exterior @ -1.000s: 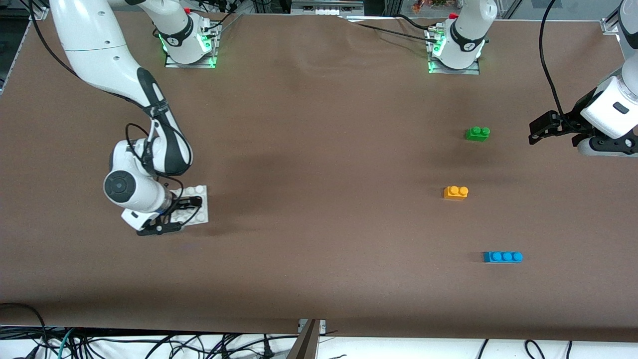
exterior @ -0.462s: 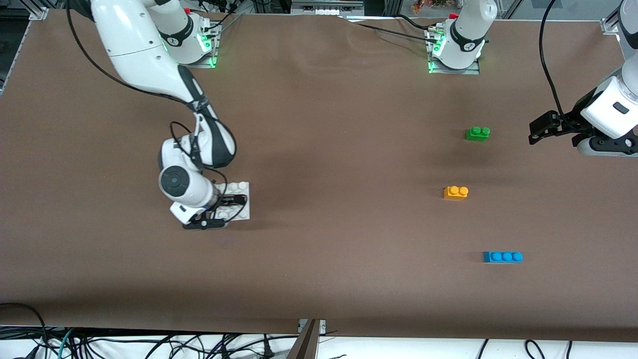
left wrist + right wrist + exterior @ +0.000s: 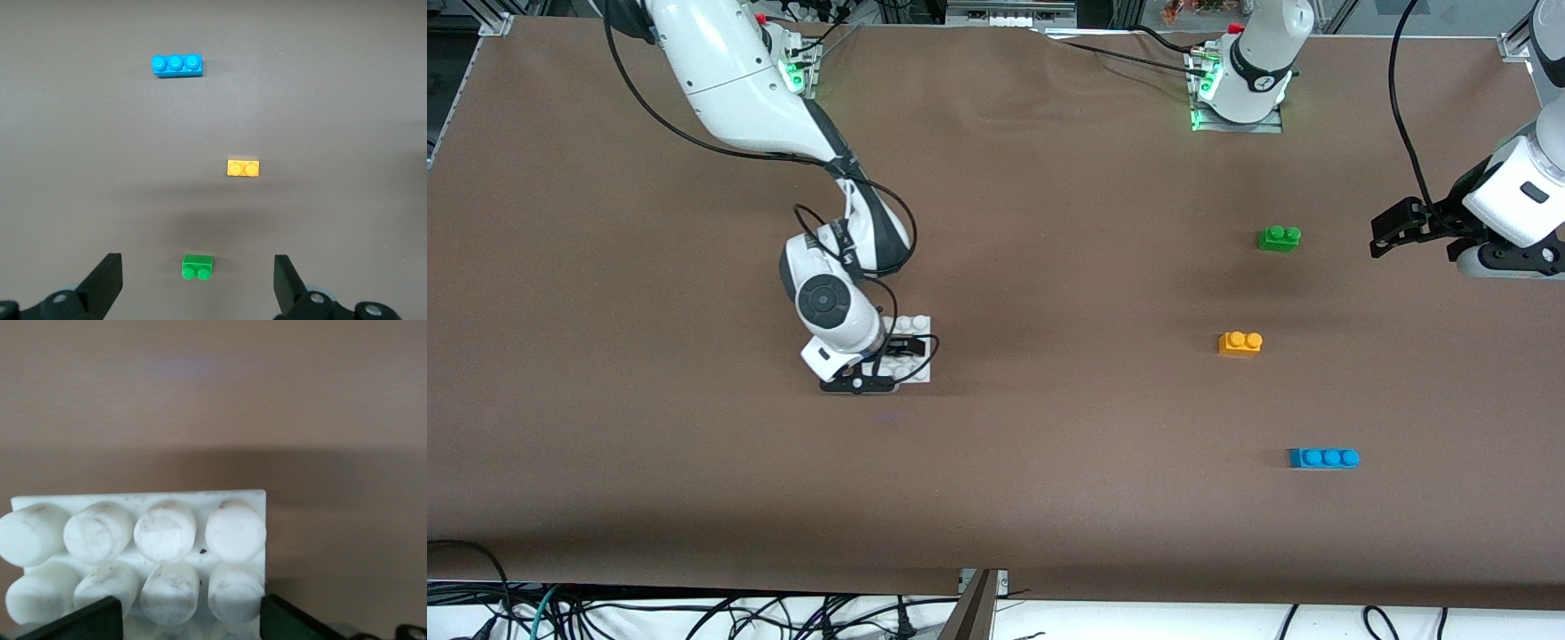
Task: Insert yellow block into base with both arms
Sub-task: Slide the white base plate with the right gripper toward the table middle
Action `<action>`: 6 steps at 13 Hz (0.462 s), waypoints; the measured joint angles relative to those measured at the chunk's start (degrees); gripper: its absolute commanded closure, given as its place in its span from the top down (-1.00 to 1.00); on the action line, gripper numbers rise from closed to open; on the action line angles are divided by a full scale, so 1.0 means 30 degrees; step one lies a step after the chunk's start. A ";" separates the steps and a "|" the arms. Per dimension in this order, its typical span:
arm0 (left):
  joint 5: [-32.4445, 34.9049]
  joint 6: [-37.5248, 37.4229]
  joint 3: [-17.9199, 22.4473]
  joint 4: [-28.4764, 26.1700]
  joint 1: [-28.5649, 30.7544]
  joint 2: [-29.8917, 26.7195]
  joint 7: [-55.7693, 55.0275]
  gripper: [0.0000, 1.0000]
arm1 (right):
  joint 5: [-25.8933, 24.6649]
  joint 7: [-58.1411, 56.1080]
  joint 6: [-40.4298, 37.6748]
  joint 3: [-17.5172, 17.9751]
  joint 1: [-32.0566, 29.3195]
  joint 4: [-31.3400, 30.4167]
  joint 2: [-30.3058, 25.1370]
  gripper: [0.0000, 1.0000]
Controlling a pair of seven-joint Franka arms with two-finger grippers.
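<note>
1. Sitting untouched on the brown table cloth [image 3: 1049, 222], the small orange-yellow plastic brick with two round studs [image 3: 1240, 343] lies toward the left arm's end, between a green two-stud brick [image 3: 1279, 238] farther from the front camera and a longer blue three-stud brick [image 3: 1324, 458] nearer to it; all three are well apart.

2. Near the middle of the table, the flat square white studded plastic base plate [image 3: 918, 331] is being pushed along by the right gripper [image 3: 894, 356], whose black fingers [image 3: 73, 623] are open in the right wrist view.

3. Off at its own end, the left gripper [image 3: 1392, 228] hangs over bare cloth beside the green brick, jaws spread wide and holding nothing; that arm waits.

4. My worry is the open fingers' loose push on the plate: if the plate tilts or slips between the fingers, its studs will not meet the yellow brick squarely.

5. Another risk is the left gripper catching the green brick, which lies closest to it.
</note>
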 measured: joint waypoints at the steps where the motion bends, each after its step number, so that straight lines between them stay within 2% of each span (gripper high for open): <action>1: 0.0000 0.0000 0.0000 0.0000 0.0000 0.0000 0.0000 1.00 | 0.0001 0.0527 0.0007 0.0006 0.0443 0.0278 0.0172 0.99; 6: 0.0000 0.0000 0.0000 0.0001 -0.0001 0.0000 0.0000 1.00 | 0.0013 0.2436 0.0054 0.0012 0.2216 0.1703 0.1027 0.99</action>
